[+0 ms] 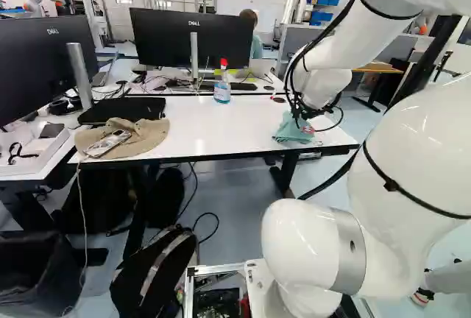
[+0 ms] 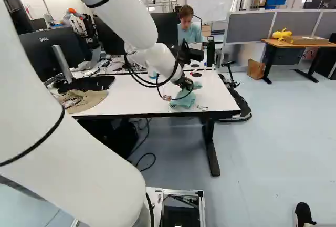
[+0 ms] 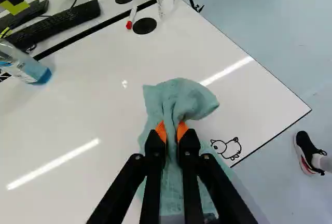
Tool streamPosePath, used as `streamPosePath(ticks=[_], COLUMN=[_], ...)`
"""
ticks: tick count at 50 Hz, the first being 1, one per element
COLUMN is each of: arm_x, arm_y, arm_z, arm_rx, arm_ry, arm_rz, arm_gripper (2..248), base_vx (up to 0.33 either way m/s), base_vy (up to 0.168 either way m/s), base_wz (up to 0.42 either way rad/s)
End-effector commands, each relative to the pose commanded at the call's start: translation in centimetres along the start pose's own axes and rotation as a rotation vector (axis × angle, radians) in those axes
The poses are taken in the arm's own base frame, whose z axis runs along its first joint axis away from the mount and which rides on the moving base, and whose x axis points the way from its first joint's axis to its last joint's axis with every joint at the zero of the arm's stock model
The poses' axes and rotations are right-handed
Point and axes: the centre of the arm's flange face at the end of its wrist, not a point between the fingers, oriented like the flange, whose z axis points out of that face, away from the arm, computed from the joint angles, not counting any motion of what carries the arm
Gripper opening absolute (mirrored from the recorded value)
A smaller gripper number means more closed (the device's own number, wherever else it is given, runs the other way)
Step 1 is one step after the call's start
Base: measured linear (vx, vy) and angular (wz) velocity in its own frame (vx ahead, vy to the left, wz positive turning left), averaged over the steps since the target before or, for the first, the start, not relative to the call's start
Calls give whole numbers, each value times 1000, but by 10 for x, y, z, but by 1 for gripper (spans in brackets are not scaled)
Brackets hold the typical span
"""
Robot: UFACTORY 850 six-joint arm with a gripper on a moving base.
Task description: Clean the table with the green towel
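In the right base view my gripper (image 2: 185, 84) is low over the right part of the white table (image 2: 131, 98), with the green towel (image 2: 184, 100) bunched under it. The wrist view shows the gripper (image 3: 172, 131) shut on the towel (image 3: 179, 95), its orange pads pinching a fold from both sides. Part of the cloth puffs up ahead of the fingers; the rest spreads beneath them, partly hidden. Beside the towel, near the table's edge, is a black line drawing (image 3: 226, 148) on the white top.
A spray bottle (image 1: 222, 86) with blue liquid stands near the far edge. A tan hat (image 1: 124, 138) and a black flat case (image 1: 122, 110) lie at the table's left. Beyond are a keyboard (image 3: 57, 24), pens (image 3: 131, 17) and monitors (image 1: 165, 38). A shoe (image 3: 307, 151) shows past the corner.
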Motion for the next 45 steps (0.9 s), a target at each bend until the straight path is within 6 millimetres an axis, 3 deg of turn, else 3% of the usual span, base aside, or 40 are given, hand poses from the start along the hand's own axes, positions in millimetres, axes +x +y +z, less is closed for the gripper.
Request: streamPosePath(ticks=[15,45], arm_x=[6,6], arm_y=[23,23], arm_z=[2,3], arm_rx=[-39,-40], arm_ry=[5,5], arm_rz=[40,40], arm_gripper=[42,42], base_vx=[0,0], base_vy=[0,0], base_wz=[0,0])
